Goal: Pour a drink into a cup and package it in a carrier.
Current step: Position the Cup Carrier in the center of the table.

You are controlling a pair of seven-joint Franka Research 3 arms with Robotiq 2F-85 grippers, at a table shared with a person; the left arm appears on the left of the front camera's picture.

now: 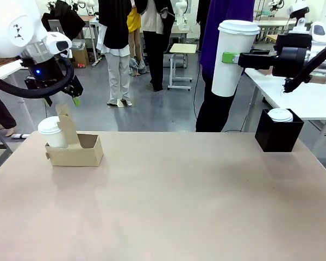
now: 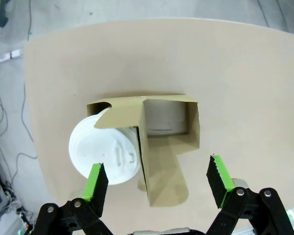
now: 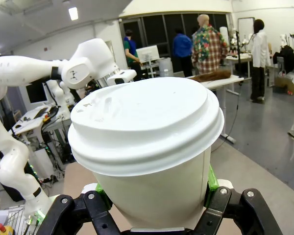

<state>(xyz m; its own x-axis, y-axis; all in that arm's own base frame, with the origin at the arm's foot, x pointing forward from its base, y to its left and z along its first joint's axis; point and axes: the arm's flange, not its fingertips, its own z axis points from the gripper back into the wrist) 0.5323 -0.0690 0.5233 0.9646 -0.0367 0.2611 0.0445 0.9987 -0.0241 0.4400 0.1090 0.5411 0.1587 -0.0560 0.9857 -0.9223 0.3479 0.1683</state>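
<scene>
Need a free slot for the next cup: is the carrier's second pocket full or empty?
Empty. Seen from above, the carrier holds a lidded cup in one pocket; the other pocket has no cup in it.

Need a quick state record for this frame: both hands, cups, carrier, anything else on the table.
left hand: open, holds nothing, above the carrier
right hand: shut on a lidded white cup, upright and lifted high at the right
carrier: on the table, far left; one pocket holds a second lidded cup, the empty pocket is beside it
black box: on the table, far right, with a white lid at its top
task state: held cup not yet in the carrier
</scene>
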